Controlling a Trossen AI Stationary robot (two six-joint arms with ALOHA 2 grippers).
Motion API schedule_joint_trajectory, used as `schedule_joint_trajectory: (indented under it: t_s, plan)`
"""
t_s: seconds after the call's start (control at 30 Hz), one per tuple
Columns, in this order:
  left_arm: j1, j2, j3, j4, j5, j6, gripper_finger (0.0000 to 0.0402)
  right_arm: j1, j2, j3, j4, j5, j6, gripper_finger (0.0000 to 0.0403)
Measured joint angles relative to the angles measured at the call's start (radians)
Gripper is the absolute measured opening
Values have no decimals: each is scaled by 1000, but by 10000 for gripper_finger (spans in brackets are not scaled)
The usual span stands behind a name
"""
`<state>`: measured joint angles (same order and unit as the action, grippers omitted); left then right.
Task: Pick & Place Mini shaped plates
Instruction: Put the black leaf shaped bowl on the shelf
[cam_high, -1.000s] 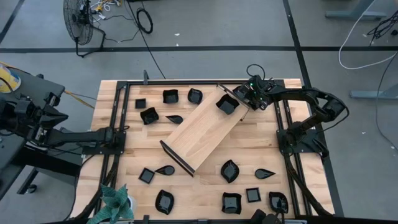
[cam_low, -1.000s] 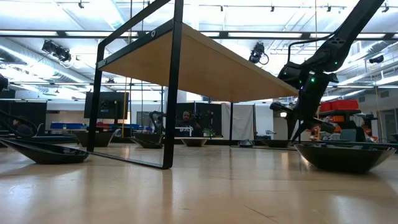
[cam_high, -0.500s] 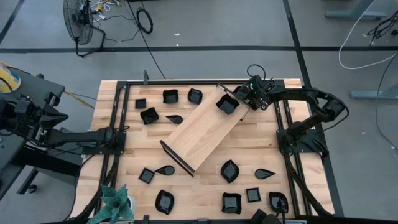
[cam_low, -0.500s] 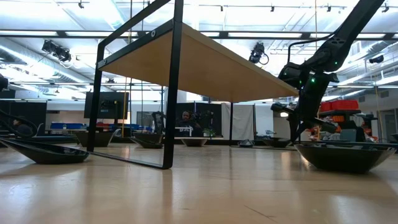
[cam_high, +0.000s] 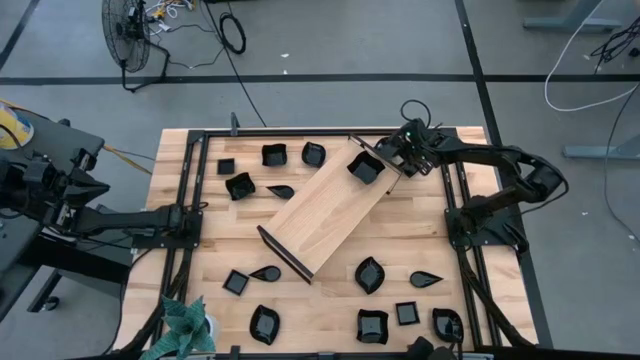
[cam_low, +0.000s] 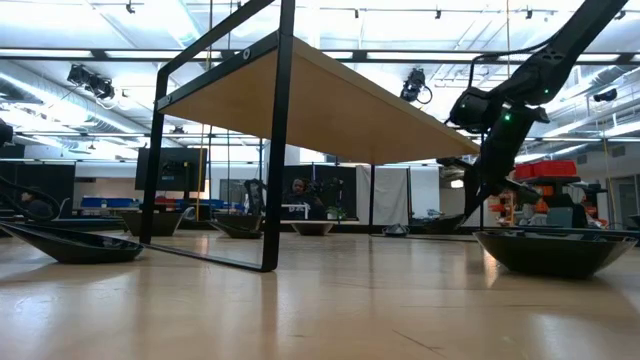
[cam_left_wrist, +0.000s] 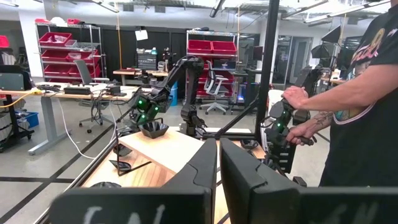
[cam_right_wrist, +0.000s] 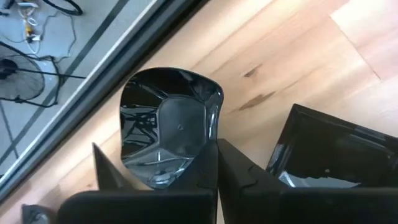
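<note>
At the far left of the high view the left gripper (cam_high: 190, 212) rests at the desk's (cam_high: 420, 215) left edge, its fingers (cam_left_wrist: 202, 174) nearly together and holding nothing. Above and to its right, in the upper left of the desk, five mini shaped plates (cam_high: 240, 186) lie scattered – a small square one, wavy-rimmed ones and a teardrop. In the lower left sit three more: a square, a teardrop and a leaf-shaped plate (cam_high: 264, 324).

Across the middle lies the long light-wood tray (cam_high: 325, 210), set on a slant from lower left to upper right, with a black end at each tip. It holds one thing only – a square black plate (cam_high: 365, 169) at its upper-right end; the rest of its board is bare.

Just beyond that end, in the upper right, the right gripper (cam_high: 403, 156) has its fingers (cam_right_wrist: 205, 177) closed on the rim of a glossy black plate (cam_right_wrist: 168, 134), which the low view shows off the desk surface. In the lower right of the desk five further plates lie apart from one another, among them a leaf-shaped plate (cam_high: 369, 274) and a teardrop plate (cam_high: 424, 279).
</note>
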<state>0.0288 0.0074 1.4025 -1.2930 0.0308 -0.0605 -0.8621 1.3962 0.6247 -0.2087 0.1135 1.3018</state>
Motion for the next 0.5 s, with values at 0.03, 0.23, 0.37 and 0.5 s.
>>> schedule_joint_trajectory:
  t_s: [0.03, 0.23, 0.37, 0.5]
  plan:
    - [0, 0, 0, 0, 0, 0, 25, 0, -8, 0, -2, 0, 0, 0]
    - [0, 0, 0, 0, 0, 0, 25, -8, -66, 0, -19, 7, 0, 0]
    - [0, 0, 0, 0, 0, 0, 25, -26, -124, 0, -40, 27, -1, 0]
    - [0, 0, 0, 0, 0, 0, 25, -57, -179, 0, -41, 29, -7, 0]
